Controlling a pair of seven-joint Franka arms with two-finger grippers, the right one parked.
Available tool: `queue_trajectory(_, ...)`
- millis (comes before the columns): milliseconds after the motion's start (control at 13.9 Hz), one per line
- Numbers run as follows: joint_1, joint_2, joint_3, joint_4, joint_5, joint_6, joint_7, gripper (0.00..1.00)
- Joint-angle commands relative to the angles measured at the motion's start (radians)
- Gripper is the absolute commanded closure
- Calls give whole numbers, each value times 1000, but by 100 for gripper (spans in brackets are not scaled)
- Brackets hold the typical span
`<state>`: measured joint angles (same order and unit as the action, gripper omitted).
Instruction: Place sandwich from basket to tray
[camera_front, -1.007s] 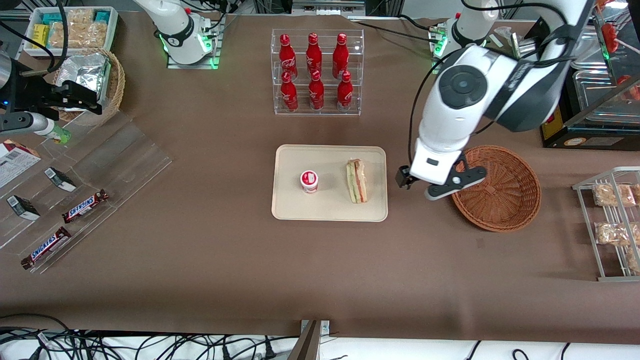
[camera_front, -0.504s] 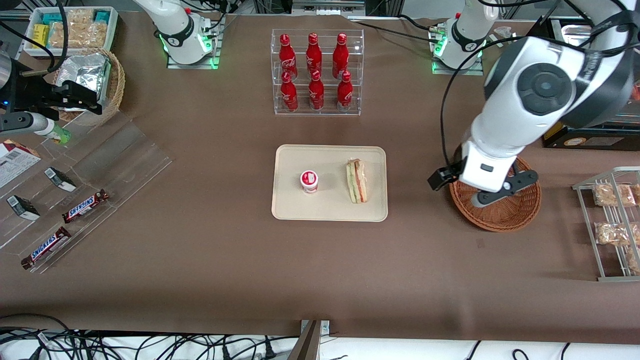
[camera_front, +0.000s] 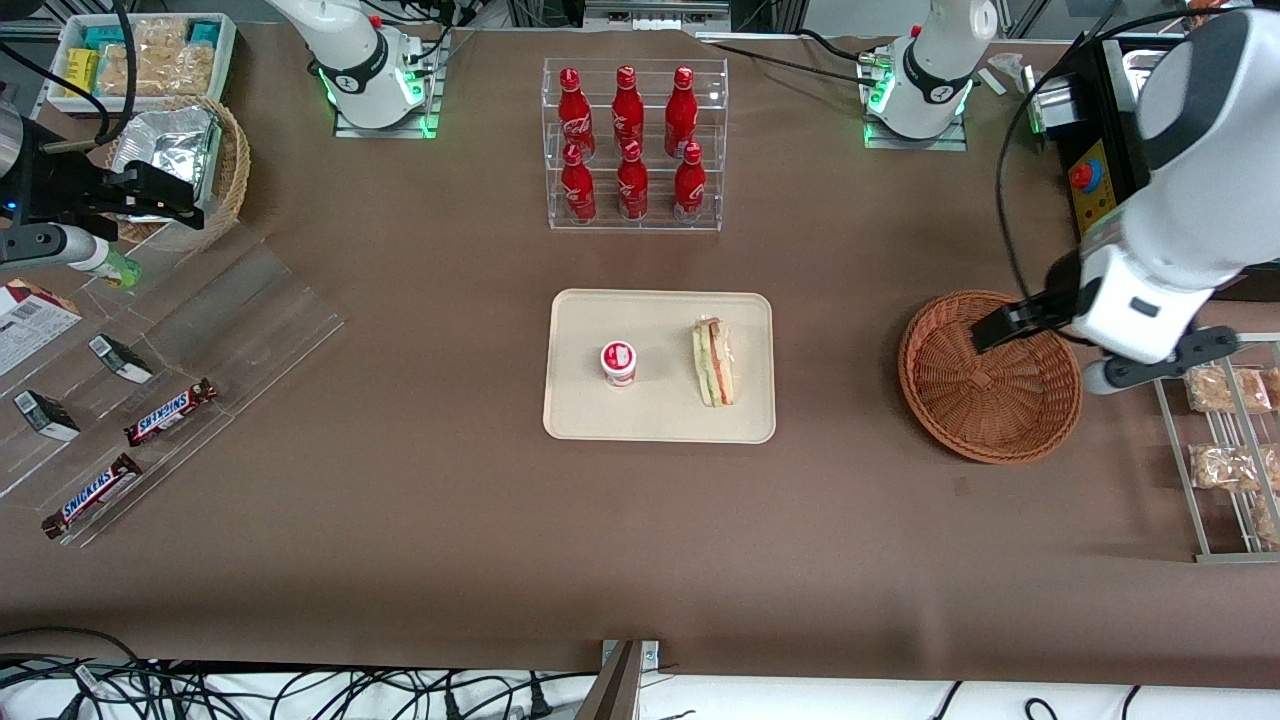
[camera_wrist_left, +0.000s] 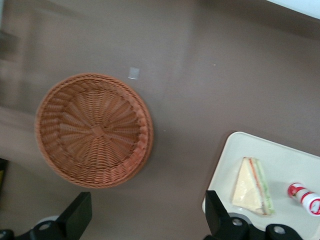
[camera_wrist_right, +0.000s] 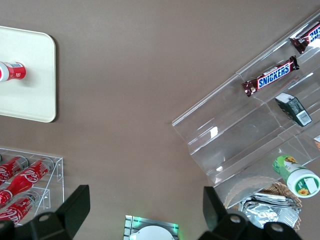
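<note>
- Your sandwich (camera_front: 714, 362) lies on the tray (camera_front: 660, 420), at the end toward the working arm, with its green, red and orange layers showing along one edge.
- Beside it on the same tray stands a small cup (camera_front: 618, 362) with a red and white lid; the print on it is too small to read.
- The basket (camera_front: 990, 376) sits on the brown table (camera_front: 600, 540) toward the working arm's end, well apart from the tray, and holds nothing.
- The gripper (camera_wrist_left: 145, 220) hangs in the air above the table by the basket's edge, between the basket and the wire rack (camera_front: 1225, 450) of bagged crumbly snacks. You can see its fingers (camera_wrist_left: 75, 217) spread wide with nothing between them.
- Compared with half a second ago, the gripper has swung toward the rack, so most of the basket now shows; sandwich and cup have not moved.
- The clear stand (camera_front: 635, 145) farther from the camera carries six red bottles with white script lettering you cannot make out.
- On the clear stepped shelf (camera_front: 180, 330) toward the parked arm's end lie two bars (camera_front: 170, 412) marked SNICKERS.
- The paler wicker basket (camera_front: 185, 165) holds silver foil, and the white bin (camera_front: 140, 60) beside it holds snack packs.
</note>
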<state>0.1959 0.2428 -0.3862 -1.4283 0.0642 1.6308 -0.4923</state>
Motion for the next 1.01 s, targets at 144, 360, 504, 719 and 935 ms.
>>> queue_trajectory(144,-45,-92,162,-40,-72,-67,256,0)
queue_trajectory(360,-46,-115,196,-40,-72,-103,420,0)
queue_trajectory(504,-47,-119,196,-41,-72,-103,460,0)
queue_trajectory(719,-56,-125,194,-41,-70,-103,466,0)
queue_trajectory(935,-58,-125,191,-41,-63,-104,488,0)
